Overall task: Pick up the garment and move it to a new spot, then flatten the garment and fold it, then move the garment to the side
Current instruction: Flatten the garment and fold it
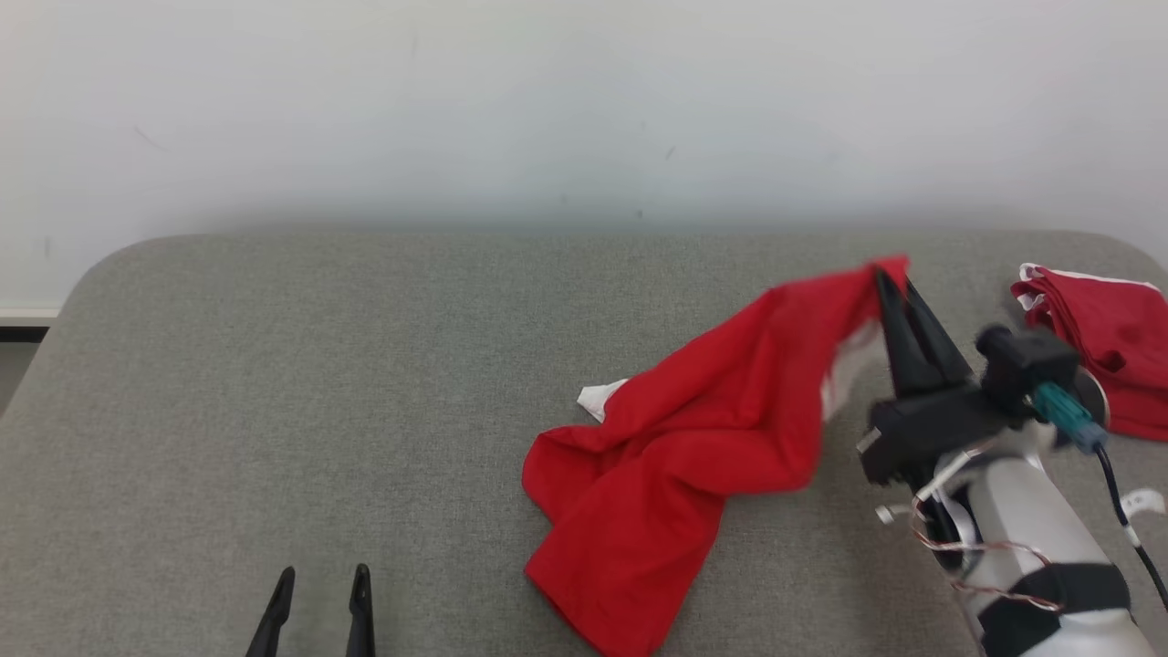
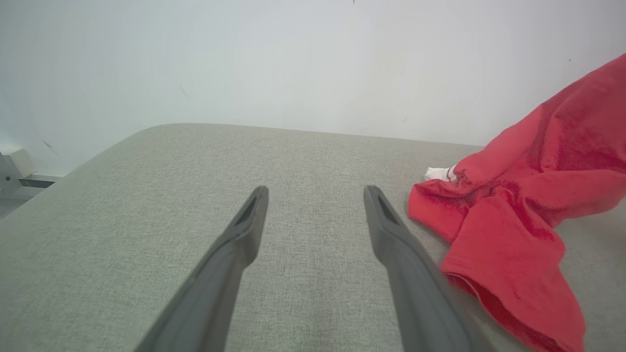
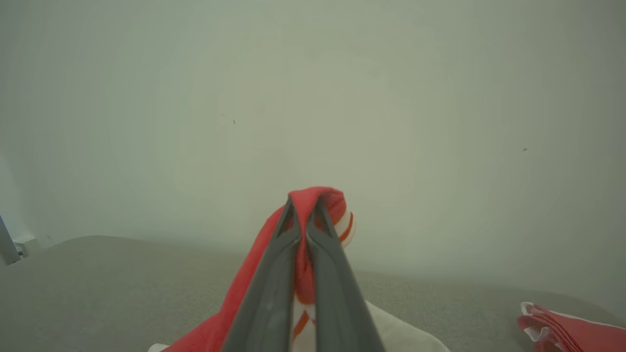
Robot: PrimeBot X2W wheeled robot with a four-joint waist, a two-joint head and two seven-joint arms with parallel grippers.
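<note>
The right gripper (image 1: 892, 278) holds one edge of the red garment (image 1: 693, 429) raised above the grey table (image 1: 274, 365), jaws clamped together on the cloth. The rest trails in limp folds across the table's right half. The fabric looks light and soft, likely to sag and drag, so hems or corners seem the surest holds. At the table's front edge the left gripper (image 1: 324, 577) waits with jaws apart, the garment's lower end near but not between them.
</note>
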